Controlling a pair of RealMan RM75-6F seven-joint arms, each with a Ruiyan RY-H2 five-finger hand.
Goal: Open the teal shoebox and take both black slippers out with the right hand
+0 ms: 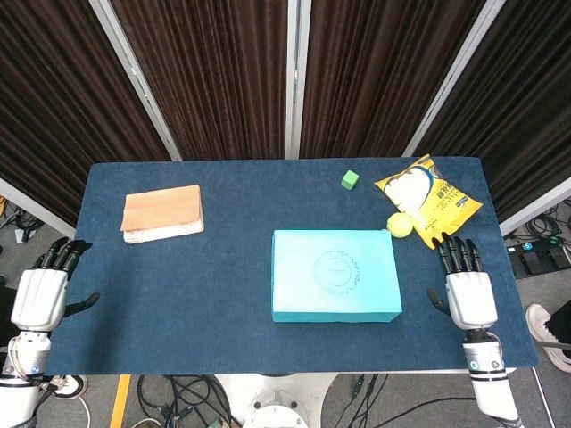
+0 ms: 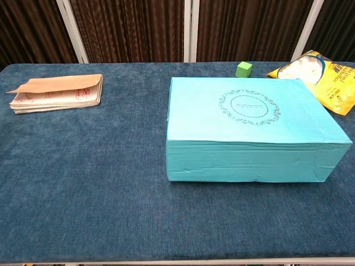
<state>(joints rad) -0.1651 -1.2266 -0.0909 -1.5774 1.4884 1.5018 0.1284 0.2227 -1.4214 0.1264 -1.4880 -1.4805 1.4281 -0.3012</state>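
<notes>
The teal shoebox [image 1: 335, 275] [image 2: 249, 130] lies closed, right of centre on the blue table [image 1: 205, 276], its lid printed with a round emblem. The slippers are hidden inside. My right hand [image 1: 467, 290] hovers over the table's right side, a short gap to the right of the box, fingers straight and apart, holding nothing. At the table's left edge my left hand [image 1: 40, 290] is held flat with fingers spread, far from the box. Neither hand appears in the chest view.
A closed brown-covered book [image 1: 162, 213] [image 2: 55, 92] lies at the far left. A small green cube [image 1: 350, 179] [image 2: 243, 69], a yellow snack bag [image 1: 428, 201] [image 2: 319, 75] and a yellow ball [image 1: 401, 225] sit behind and right of the box.
</notes>
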